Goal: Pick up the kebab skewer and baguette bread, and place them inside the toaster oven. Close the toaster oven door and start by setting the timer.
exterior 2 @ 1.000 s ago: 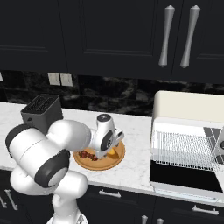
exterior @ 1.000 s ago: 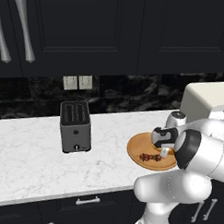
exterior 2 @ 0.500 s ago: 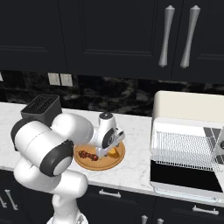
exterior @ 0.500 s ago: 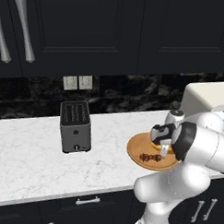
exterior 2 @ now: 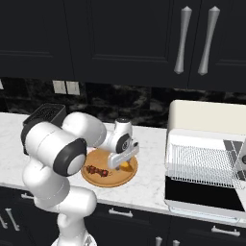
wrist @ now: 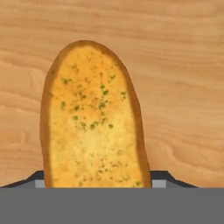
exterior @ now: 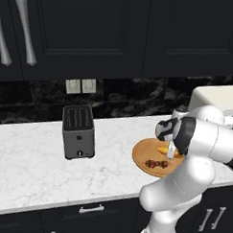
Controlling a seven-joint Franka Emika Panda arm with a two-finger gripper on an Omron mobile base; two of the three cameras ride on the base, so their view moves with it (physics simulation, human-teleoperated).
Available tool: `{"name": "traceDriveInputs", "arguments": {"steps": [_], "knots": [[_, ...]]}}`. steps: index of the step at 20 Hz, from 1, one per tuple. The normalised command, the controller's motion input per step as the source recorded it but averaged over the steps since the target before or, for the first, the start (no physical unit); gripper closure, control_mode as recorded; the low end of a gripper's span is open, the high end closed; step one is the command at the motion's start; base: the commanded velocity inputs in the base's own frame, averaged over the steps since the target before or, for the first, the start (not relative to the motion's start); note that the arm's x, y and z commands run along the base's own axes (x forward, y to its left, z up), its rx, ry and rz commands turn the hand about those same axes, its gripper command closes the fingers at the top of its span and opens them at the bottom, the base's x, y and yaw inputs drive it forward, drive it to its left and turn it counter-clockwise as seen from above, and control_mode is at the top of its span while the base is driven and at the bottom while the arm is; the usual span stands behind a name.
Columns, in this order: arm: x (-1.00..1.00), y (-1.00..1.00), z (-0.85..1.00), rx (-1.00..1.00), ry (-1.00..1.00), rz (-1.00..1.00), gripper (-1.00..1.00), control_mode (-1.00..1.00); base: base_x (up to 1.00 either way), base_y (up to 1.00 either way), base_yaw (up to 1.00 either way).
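The golden baguette bread (wrist: 92, 118) lies on a round wooden plate (wrist: 183, 65), its near end between my fingertips (wrist: 159, 178). My gripper (wrist: 97, 181) is down at the plate, and its jaws touch both sides of the bread. From the base views, the gripper (exterior: 170, 152) (exterior 2: 122, 161) points down onto the baguette bread (exterior: 163, 150) (exterior 2: 126, 166). The kebab skewer (exterior: 156, 164) (exterior 2: 96, 170) rests on the plate's front part (exterior: 143, 155), apart from the hand. The cream toaster oven (exterior 2: 206, 158) stands to the right with its door (exterior 2: 202, 202) folded down and its wire rack showing.
A dark grey slot toaster (exterior: 78, 131) (exterior 2: 45, 113) stands on the white marble counter (exterior: 34, 172) left of the plate. Dark cabinets hang above, and my arm's elbow bulges over the counter's front edge.
The hand has risen a little over the plate, and its jaws have narrowed from wide open to the sides of the baguette bread. Bread and skewer lie where they were.
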Motion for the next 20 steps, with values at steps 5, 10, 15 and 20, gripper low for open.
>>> {"name": "traceDriveInputs", "arguments": {"steps": [5, 10, 15, 20], "knots": [[-0.56, 0.00, -0.15, 0.00, -0.11, 0.00, 1.00, -1.00, 0.00, 0.00, 0.00], [-0.95, 0.00, 0.09, 0.00, -0.28, 0.00, 1.00, -1.00, 0.00, 0.00, 0.00], [-0.59, 0.00, 0.52, 0.00, -0.27, -0.01, 1.00, -1.00, 0.00, 0.00, 0.00], [-0.04, -0.04, 0.91, 0.00, -0.13, 0.00, 1.00, -1.00, 0.00, 0.00, 0.00]]}}
